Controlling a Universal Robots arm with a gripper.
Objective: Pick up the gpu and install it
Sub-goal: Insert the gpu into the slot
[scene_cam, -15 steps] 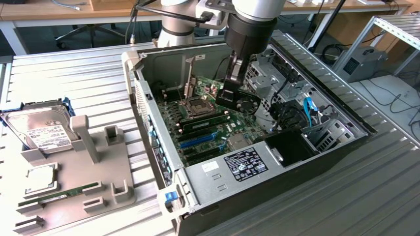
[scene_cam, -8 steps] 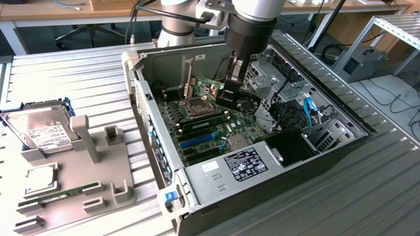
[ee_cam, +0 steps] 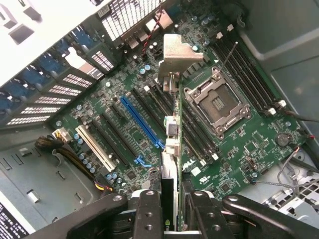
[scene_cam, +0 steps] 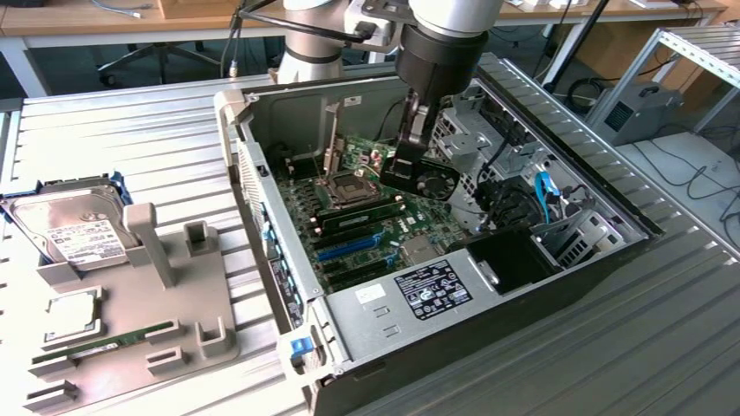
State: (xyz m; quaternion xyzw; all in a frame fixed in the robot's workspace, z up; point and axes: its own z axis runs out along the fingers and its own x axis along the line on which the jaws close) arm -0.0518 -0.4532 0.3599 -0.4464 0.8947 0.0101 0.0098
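Where the grey fixture (scene_cam: 127, 312) sits at the exterior view's left, hard drive (scene_cam: 75, 234) and RAM stick (scene_cam: 104, 340) lie stored, uninvolved. Centre: open case (scene_cam: 347, 325), motherboard (scene_cam: 359, 230) exposed. Item: gpu (scene_cam: 438, 184), on edge over the board near the CPU socket (ee_cam: 217, 102), apparently unseated, pinched between the half-closed fingers of the gripper (ee_cam: 173, 201). Hazards: connector edge landing off the blue slot (ee_cam: 142, 124) if the card is skewed to it; bracket (ee_cam: 178, 55) snagging the rear grille (ee_cam: 134, 15); card twisting in a narrow grip. Orientation: long axis runs from the fingers out to the silver bracket, which points toward that grille.
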